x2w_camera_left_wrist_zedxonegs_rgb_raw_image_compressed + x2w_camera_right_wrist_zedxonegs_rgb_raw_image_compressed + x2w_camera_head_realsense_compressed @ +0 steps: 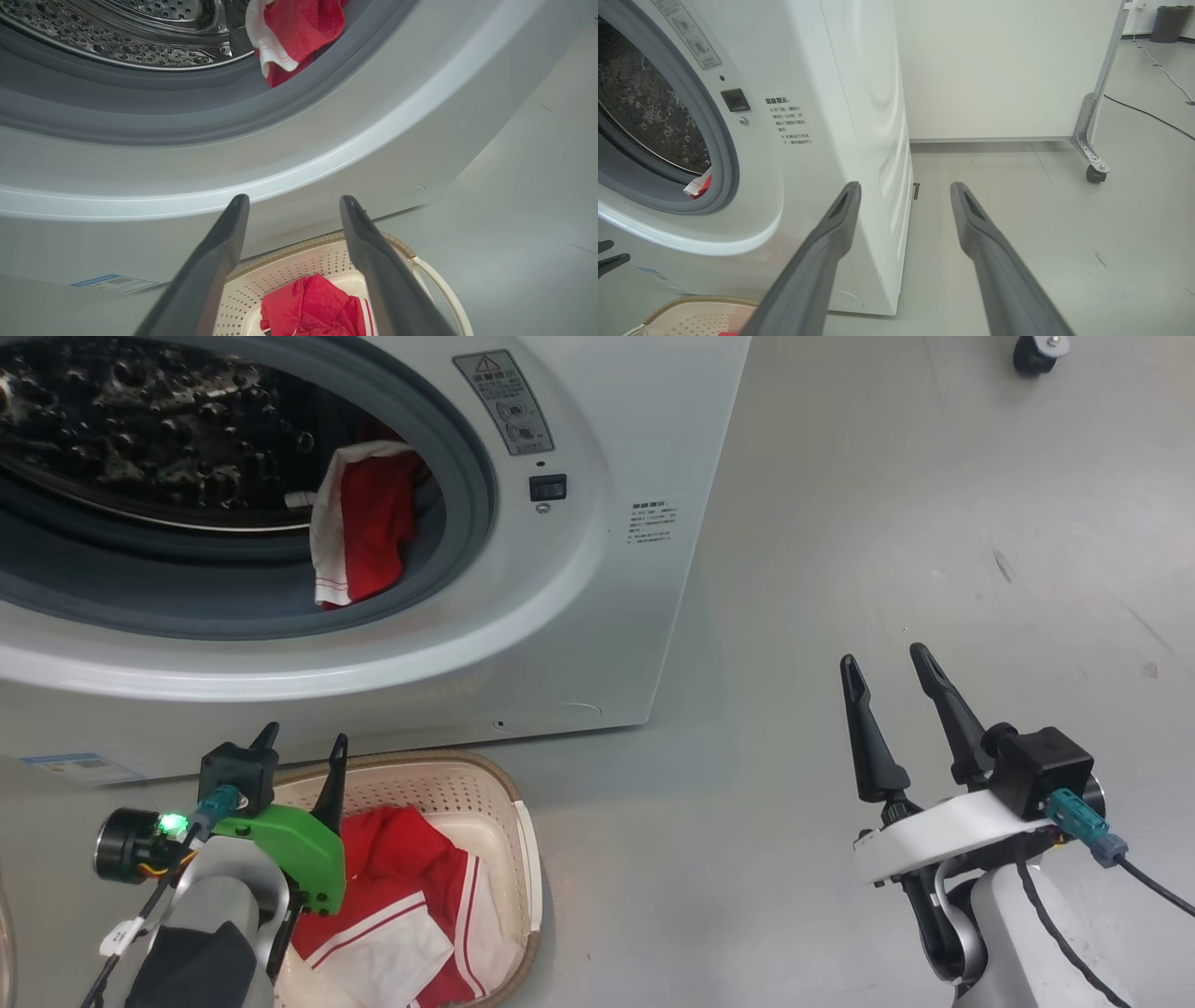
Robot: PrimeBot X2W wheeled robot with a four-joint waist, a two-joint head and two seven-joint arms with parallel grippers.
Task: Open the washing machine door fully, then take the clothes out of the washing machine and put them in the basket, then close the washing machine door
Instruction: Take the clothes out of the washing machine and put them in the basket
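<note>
- Washing machine (579, 644): white front-loader, drum mouth uncovered, grey seal (467, 448) ringing it.
- Red-white garment (359, 532): draped over seal at right side of machine's mouth, partly inside drum.
- Basket (467, 779): cream, brown rim, on floor (887, 523) just in front of machine, below mouth.
- Second red-white garment (411, 896): lying in basket.
- Left hand (303, 742): fingers spread, empty, above basket rim, close to machine's front.
- Right hand (882, 658): fingers spread, empty, off machine's right front corner, above floor.
</note>
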